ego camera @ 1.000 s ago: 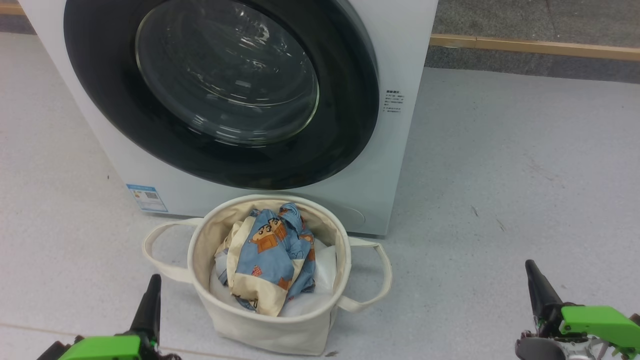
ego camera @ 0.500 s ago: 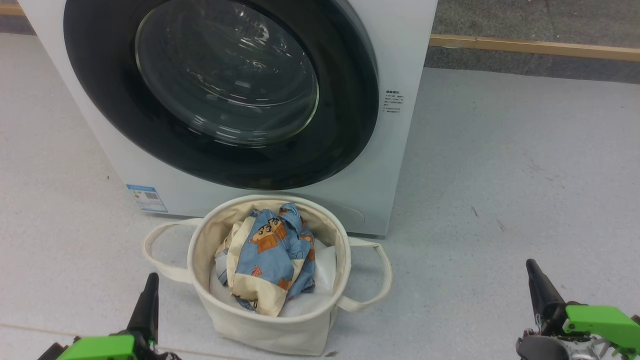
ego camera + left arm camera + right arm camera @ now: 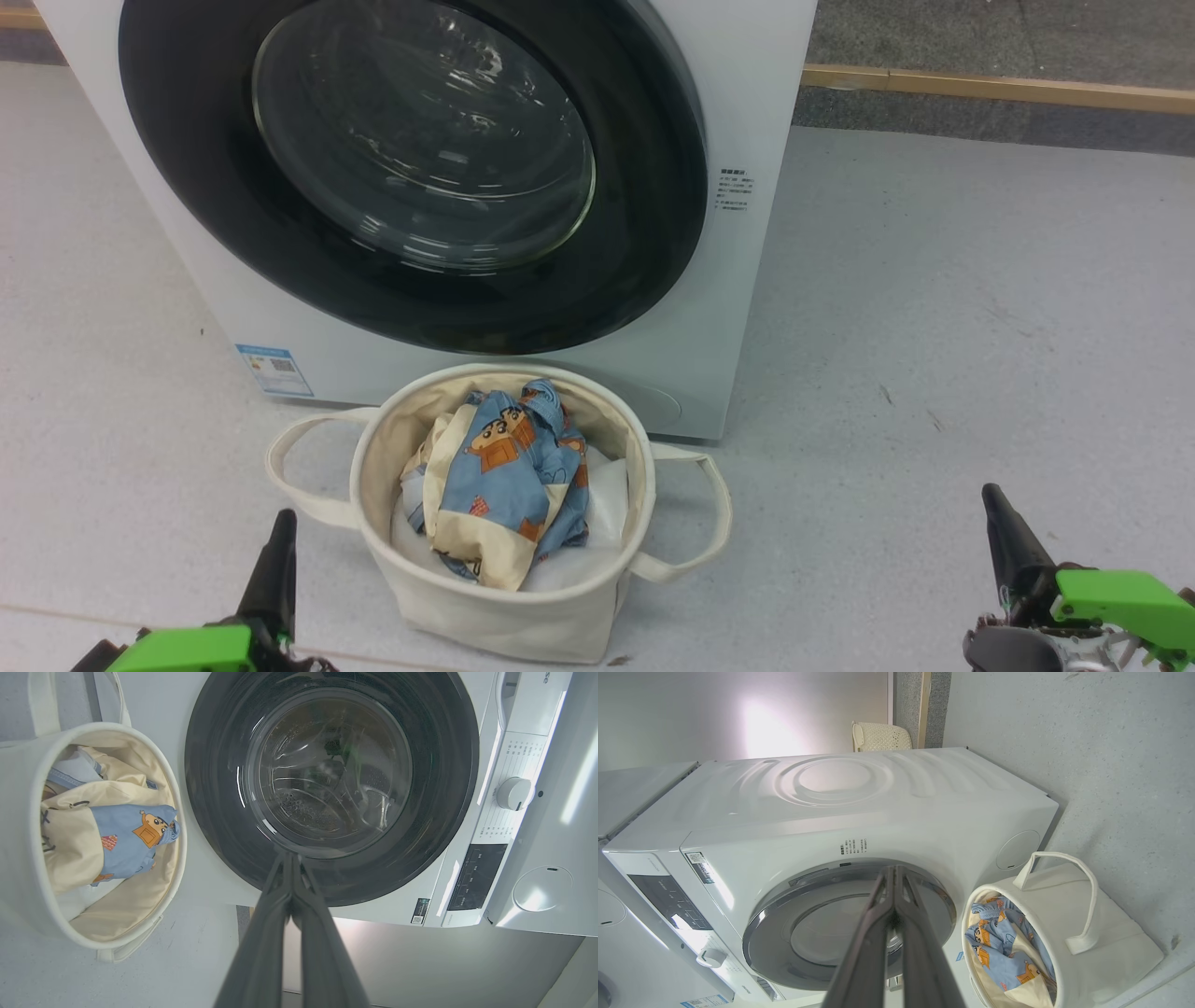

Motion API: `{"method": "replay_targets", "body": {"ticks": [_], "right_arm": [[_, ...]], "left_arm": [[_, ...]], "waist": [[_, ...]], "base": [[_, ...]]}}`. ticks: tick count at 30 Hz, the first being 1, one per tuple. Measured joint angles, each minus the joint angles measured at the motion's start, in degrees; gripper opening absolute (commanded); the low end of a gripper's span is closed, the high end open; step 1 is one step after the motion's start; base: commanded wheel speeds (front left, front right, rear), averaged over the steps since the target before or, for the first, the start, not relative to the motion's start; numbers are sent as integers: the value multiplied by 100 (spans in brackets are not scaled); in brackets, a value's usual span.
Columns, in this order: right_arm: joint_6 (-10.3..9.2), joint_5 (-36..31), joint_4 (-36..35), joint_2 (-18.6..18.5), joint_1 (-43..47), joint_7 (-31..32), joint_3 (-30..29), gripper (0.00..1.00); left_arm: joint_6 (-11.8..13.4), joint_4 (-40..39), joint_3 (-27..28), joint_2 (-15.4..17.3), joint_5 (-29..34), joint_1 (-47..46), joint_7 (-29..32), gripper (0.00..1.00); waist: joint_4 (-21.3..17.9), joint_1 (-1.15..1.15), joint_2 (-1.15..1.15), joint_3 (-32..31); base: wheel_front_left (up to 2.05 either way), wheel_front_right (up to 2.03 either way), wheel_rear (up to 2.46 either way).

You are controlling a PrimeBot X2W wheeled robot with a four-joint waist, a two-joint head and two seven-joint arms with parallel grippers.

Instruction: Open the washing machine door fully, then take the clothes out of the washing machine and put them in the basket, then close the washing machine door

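The white washing machine [image 3: 756,112] stands ahead with its round black-ringed glass door [image 3: 420,140] flat against its front. In front of it sits the cream basket [image 3: 504,607], holding the light blue bear-print clothes [image 3: 504,467]. My left gripper [image 3: 280,523] is shut and empty at the lower left, just left of the basket. My right gripper [image 3: 991,499] is shut and empty at the lower right, well clear of the basket. The left wrist view looks past shut fingers [image 3: 289,858] at the door [image 3: 331,765] and the basket [image 3: 28,868]. The right wrist view shows shut fingers [image 3: 893,872], the machine [image 3: 878,812] and the clothes [image 3: 1004,947].
Grey floor [image 3: 934,327] spreads to the right of the machine. A wooden strip [image 3: 999,89] runs along the far floor edge. A second white appliance [image 3: 546,858] stands on top of the washing machine. A woven cream hamper [image 3: 880,737] sits behind it.
Both grippers have kept still. The machine, door, basket and clothes have stayed put.
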Motion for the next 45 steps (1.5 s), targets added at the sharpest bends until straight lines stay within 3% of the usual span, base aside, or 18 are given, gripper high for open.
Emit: {"method": "replay_targets", "body": {"ticks": [45], "right_arm": [[0, 29, 0, -11, -1, -2, 42, 0]], "left_arm": [[0, 0, 0, 0, 0, 0, 0, 0]], "waist": [[0, 0, 0, 0]], "base": [[0, 0, 0]]}}
